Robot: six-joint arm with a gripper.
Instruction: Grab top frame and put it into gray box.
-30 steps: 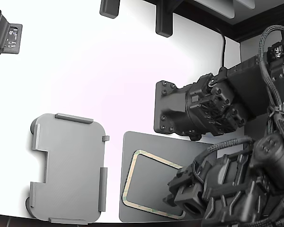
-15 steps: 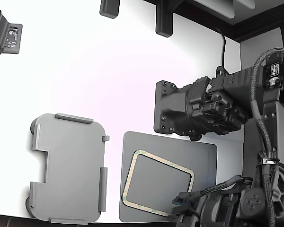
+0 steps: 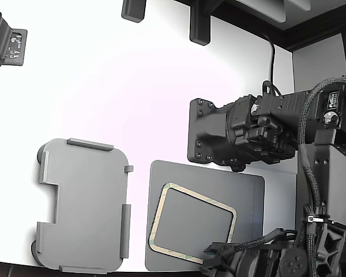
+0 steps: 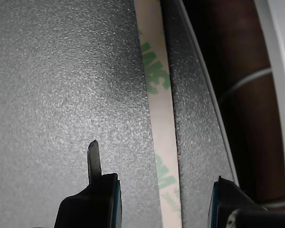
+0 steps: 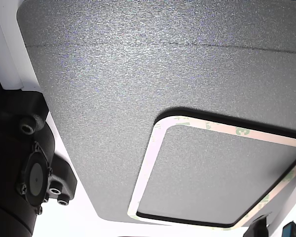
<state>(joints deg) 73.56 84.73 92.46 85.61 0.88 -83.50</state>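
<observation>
Gripper (image 4: 164,199) open, empty, jaws straddling one strip of top frame (image 4: 157,118) on dark mat (image 4: 61,95); lower squarely before closing. Exterior view: top frame (image 3: 161,214) untouched on mat, gray box (image 3: 83,205) to its left. Other view: frame (image 5: 148,170) flat; thin edge likely slips.

Top frame (image 4: 157,118) — green print, reads 3M.

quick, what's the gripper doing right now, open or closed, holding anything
Gripper: open and empty, its jaws apart on either side of one strip of the beige frame, which lies flat on the dark mat.
</observation>
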